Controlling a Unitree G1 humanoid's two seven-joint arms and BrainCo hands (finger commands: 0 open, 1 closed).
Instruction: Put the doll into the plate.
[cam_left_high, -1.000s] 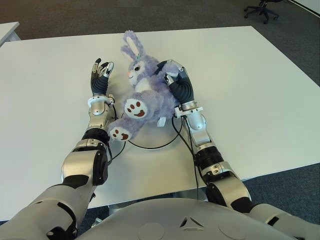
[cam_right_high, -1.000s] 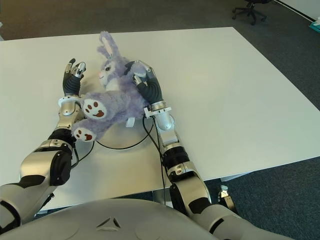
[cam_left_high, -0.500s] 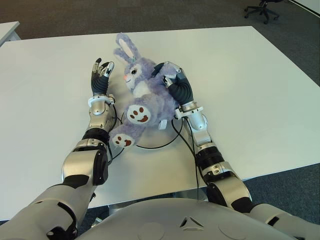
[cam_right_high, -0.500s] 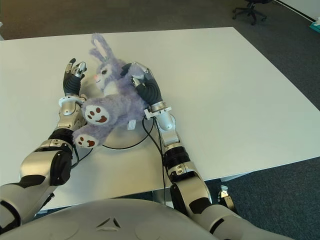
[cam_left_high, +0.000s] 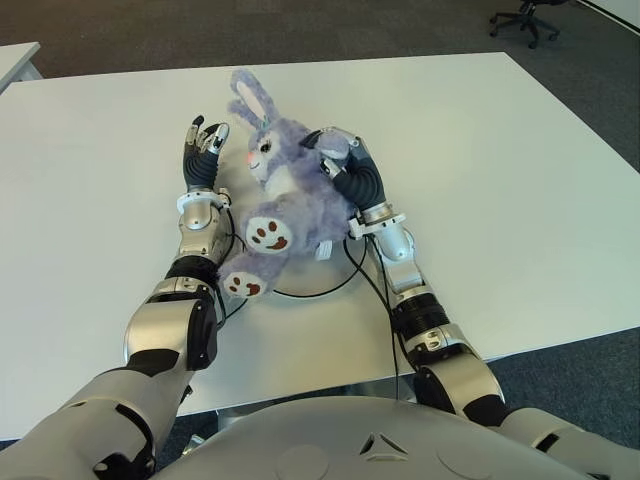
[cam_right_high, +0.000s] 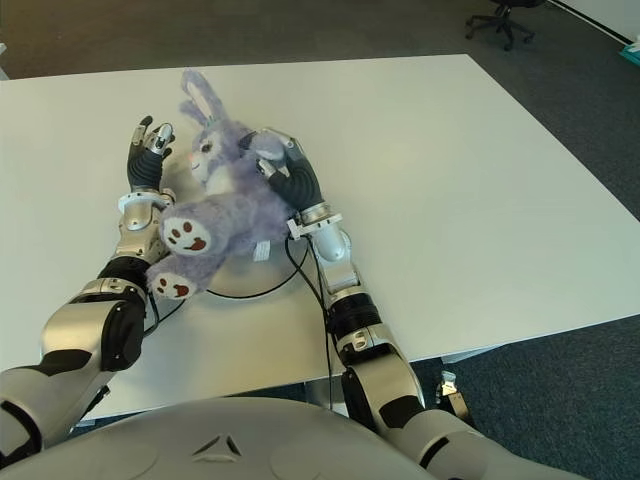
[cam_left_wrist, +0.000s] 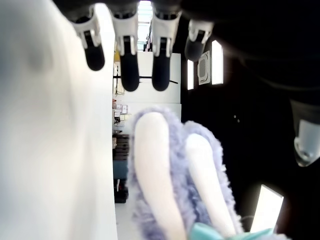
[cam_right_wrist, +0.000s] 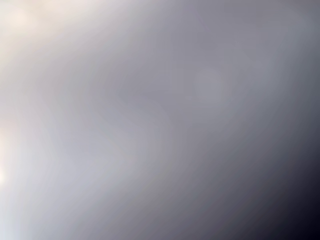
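Doll: a purple plush rabbit doll (cam_left_high: 290, 195) is held by the right hand over the plate, directly ahead of the robot and between its two forearms.
Axis: the doll's long axis runs diagonally, ears pointing away from the robot and toward its left, feet toward the robot; the white soles with brown paw prints face the head camera.
Writing: no brand or readable text shows on the doll; a small white tag hangs at its lower right side, its print too small to read, and a teal bow sits at the base of the ears in the left wrist view.
Plate: a thin dark ring on the tabletop marks the rim of the plate (cam_left_high: 335, 288); the doll's body and legs cover most of it, the head reaching past the far edge.
Right hand: the right hand (cam_left_high: 345, 170) is wrapped around the doll's arm from the robot's right, dark fingers pressed into the fur near the head; its wrist view shows only a close grey blur.
Left hand: the left hand (cam_left_high: 203, 152) stands just beside the doll's face on the robot's left, fingers extended upward and grasping nothing.
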